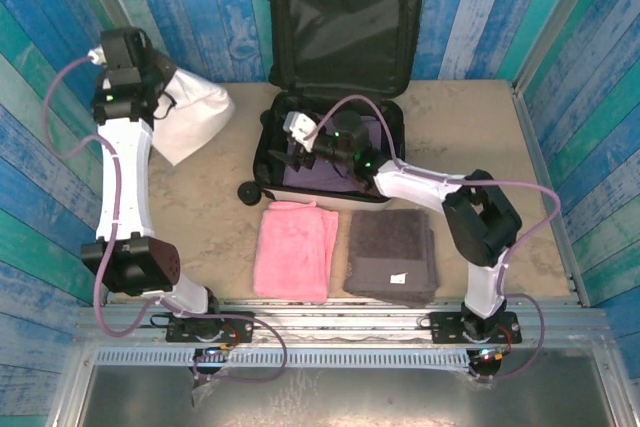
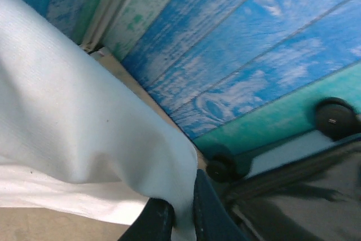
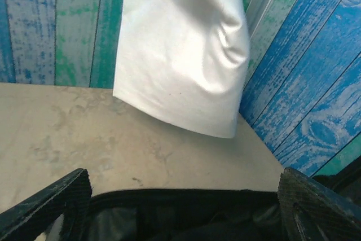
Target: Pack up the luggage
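Note:
The luggage point(image 1: 385, 122) lies open at the back middle of the table, its black-lined lid point(image 1: 340, 27) standing upright. A dark folded garment point(image 1: 325, 175) lies in its base. My right gripper point(image 1: 285, 155) hovers over the left side of the base, jaws wide open and empty; in the right wrist view the right gripper point(image 3: 183, 210) spans the black rim point(image 3: 180, 197). My left gripper point(image 1: 172, 99) is raised at the far left, shut on a white cloth point(image 1: 195, 117). In the left wrist view the white cloth point(image 2: 84, 134) is pinched in the left gripper point(image 2: 181, 218).
A folded pink towel point(image 1: 295, 247) and a folded dark grey towel point(image 1: 392, 252) lie side by side at the table's near edge. The luggage's black wheels point(image 2: 337, 118) face the left gripper. Blue plank walls point(image 1: 200, 7) close in the back and sides.

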